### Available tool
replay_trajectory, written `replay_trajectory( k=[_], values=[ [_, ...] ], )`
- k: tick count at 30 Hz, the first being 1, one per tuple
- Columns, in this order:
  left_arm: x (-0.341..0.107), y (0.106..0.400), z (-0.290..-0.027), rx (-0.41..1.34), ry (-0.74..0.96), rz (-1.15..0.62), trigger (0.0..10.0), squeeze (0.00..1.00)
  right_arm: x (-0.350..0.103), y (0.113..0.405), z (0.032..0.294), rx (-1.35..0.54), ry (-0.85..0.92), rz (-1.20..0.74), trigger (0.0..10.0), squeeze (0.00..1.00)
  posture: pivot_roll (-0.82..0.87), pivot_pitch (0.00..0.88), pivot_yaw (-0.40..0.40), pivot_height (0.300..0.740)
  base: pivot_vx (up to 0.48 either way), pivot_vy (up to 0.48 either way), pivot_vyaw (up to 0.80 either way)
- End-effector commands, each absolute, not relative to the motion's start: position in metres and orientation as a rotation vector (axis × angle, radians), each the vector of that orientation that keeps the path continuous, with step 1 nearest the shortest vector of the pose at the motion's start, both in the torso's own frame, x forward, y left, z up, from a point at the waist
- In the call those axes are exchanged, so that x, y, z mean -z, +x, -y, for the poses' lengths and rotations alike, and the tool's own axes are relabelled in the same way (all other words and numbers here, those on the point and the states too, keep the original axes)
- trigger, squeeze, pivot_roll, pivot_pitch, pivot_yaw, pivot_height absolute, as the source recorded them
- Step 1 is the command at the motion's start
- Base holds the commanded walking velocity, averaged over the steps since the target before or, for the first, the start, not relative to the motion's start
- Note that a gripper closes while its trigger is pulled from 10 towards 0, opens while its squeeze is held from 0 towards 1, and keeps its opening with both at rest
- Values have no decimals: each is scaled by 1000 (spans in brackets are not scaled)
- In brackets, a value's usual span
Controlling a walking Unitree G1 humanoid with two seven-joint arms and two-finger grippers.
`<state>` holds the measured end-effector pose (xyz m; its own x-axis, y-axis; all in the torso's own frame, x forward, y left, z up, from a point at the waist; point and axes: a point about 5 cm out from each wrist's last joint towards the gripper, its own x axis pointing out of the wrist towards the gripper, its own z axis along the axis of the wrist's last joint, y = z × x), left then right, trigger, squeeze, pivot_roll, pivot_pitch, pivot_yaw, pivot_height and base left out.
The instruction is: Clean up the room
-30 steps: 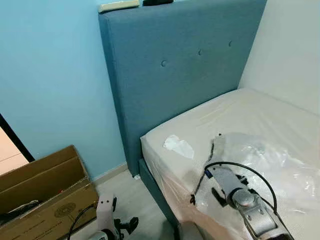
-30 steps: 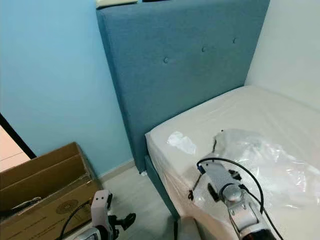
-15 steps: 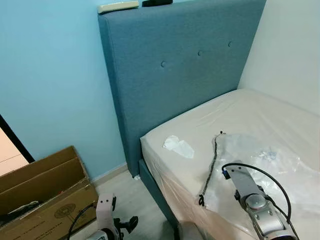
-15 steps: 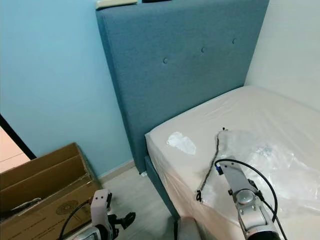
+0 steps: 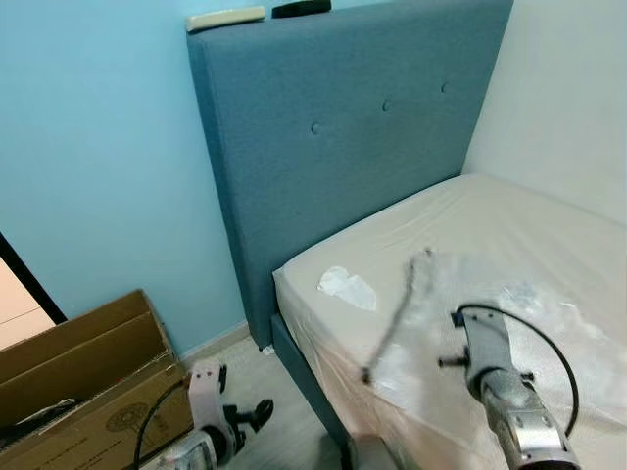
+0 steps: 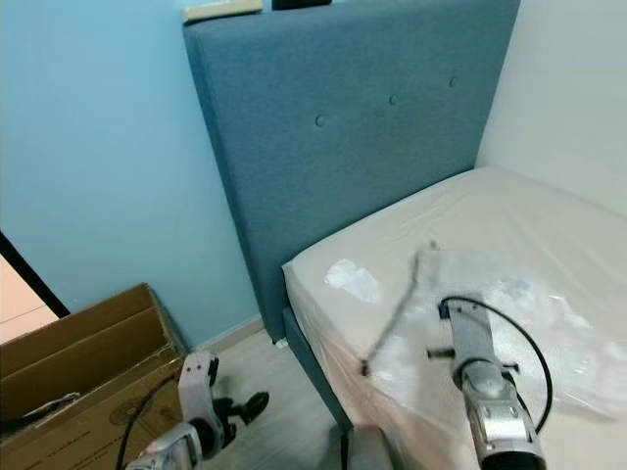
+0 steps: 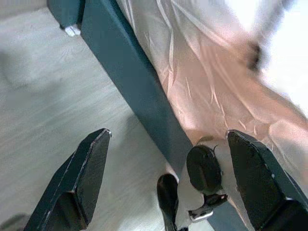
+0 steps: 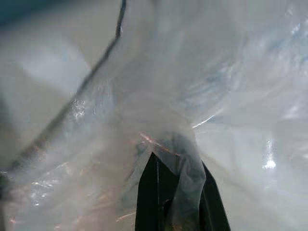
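A clear plastic bag [image 5: 534,299] with a black drawstring [image 5: 394,315] lies on the bed's mattress [image 5: 490,215]. My right arm [image 5: 495,377] reaches over the mattress's front corner. In the right wrist view my right gripper [image 8: 174,195] is shut on a fold of the plastic bag [image 8: 159,120]. The drawstring hangs blurred off the bag's left side. A crumpled white tissue [image 5: 347,287] rests near the mattress's head-end corner. My left gripper [image 5: 253,415] hangs low over the floor beside the bed, its fingers [image 7: 84,175] spread open and holding nothing.
A tall blue headboard [image 5: 343,147] stands against the wall, with a pale remote [image 5: 226,17] and a dark object [image 5: 301,8] on top. An open cardboard box [image 5: 83,367] sits on the floor at the left. The bed's blue frame [image 7: 134,91] runs beside wooden flooring [image 7: 57,110].
My right arm has drawn back to the right with the bag, and the drawstring has lifted and swings. The left arm has barely moved.
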<state>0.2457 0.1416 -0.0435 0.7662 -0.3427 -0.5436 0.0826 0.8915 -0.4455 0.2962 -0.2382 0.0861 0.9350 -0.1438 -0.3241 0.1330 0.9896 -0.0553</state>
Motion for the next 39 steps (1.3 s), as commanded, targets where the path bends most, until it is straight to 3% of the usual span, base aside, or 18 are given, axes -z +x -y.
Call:
replay_trajectory(
  k=[1, 7, 9, 12, 17, 22, 23, 29, 31, 35, 36, 37, 38, 39],
  values=[
    [41, 248, -146, 238, -418, -648, 10000, 0, -115, 305, 234, 104, 68, -179, 0, 0, -177, 0, 53, 565, 0, 0, 0],
    [40, 250, -143, 251, -423, -640, 10000, 0, -170, 316, 221, -10, 216, 61, 0, 0, -177, 0, 55, 565, 0, 0, 0],
    [39, 251, -141, 260, -430, -638, 10000, 0, -206, 315, 192, -211, 294, 206, 0, 0, -180, 0, 56, 565, 0, 0, 0],
    [39, 251, -139, 263, -432, -638, 10000, 0, -217, 315, 181, -267, 315, 260, 0, 0, -179, 0, 54, 565, 0, 0, 0],
    [38, 252, -136, 268, -444, -628, 10000, 0, -218, 319, 181, -258, 332, 267, 0, 0, -172, 0, 47, 565, 0, 0, 0],
    [31, 259, -129, 312, -476, -588, 10000, 0, -207, 322, 201, -130, 337, 239, 0, 0, -178, 0, 48, 574, 0, 0, 0],
    [30, 260, -127, 327, -477, -580, 10000, 0, -205, 322, 206, -102, 335, 234, 3059, 0, -182, 0, 50, 574, 0, 0, 0],
    [26, 264, -124, 344, -479, -567, 10000, 0, -201, 321, 212, -71, 334, 211, 3059, 0, -184, 0, 50, 574, 0, 0, 0],
    [22, 269, -122, 353, -482, -550, 10000, 0, -196, 321, 215, -61, 331, 179, 1647, 0, -186, 0, 49, 574, 0, 0, -734],
    [20, 271, -120, 359, -485, -538, 10000, 0, -193, 321, 217, -48, 323, 173, 1608, 0, -188, 0, 49, 574, 0, 0, -739],
    [20, 271, -119, 359, -486, -537, 10000, 0, -193, 321, 218, -43, 321, 174, 3137, 0, -188, 0, 49, 574, 0, 0, -600],
    [20, 271, -119, 359, -486, -537, 10000, 0, -193, 321, 218, -43, 321, 174, 3137, 0, -188, 0, 49, 574, 0, 0, -600],
    [20, 271, -119, 360, -488, -536, 10000, 0, -193, 321, 218, -45, 316, 180, 10000, 0, -191, 0, 50, 574, 0, 0, 0],
    [20, 271, -119, 360, -489, -536, 10000, 0, -192, 321, 218, -50, 313, 170, 10000, 0, -191, 0, 49, 579, 0, 0, 0]
  ],
)
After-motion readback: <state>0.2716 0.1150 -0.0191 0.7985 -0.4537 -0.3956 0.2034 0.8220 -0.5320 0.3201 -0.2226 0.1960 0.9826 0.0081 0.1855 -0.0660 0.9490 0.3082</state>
